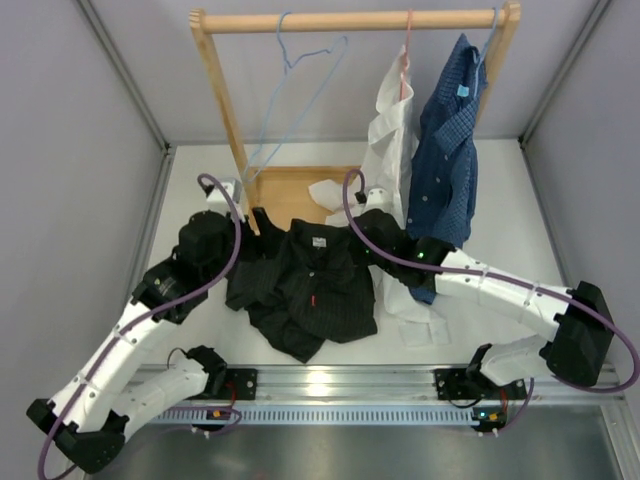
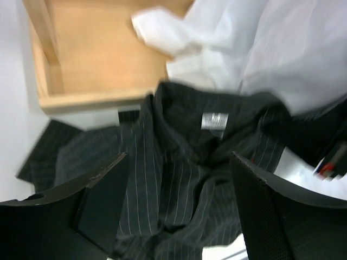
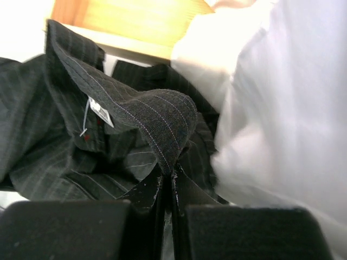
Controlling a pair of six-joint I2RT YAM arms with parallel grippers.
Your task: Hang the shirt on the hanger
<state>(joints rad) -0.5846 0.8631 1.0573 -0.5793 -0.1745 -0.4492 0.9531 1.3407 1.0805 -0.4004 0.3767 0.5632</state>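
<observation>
- progress check: barely begun. the shirt [image 1: 305,285] lies crumpled on the table [image 1: 500,200], just in front of the wooden base [image 1: 295,190] of the rack, collar end toward it.
- the hanger [image 1: 300,70] hangs bare from the wooden rail [image 1: 350,20], well above and apart from the shirt. nothing is threaded on it.
- my right gripper [image 3: 172,181] has its jaws clamped together on a fold of the collar, which arches up over the fingers, with the neck label [image 3: 100,111] just beside it.
- my left gripper [image 2: 179,162] has its jaws wide apart over the pinstriped cloth, with nothing caught between them.
- left to do, as i judge it: get the collar open, bring shirt and hanger together, seat both shoulders.
- hard to make out: my left wrist view is blurred, so i cannot tell whether those fingers touch the fabric.
- from above, my right arm and the white shirt [image 1: 392,130] cover the black shirt's far side. i cannot trace either sleeve in the heap.
- whether the buttons are done up, i cannot tell.
</observation>
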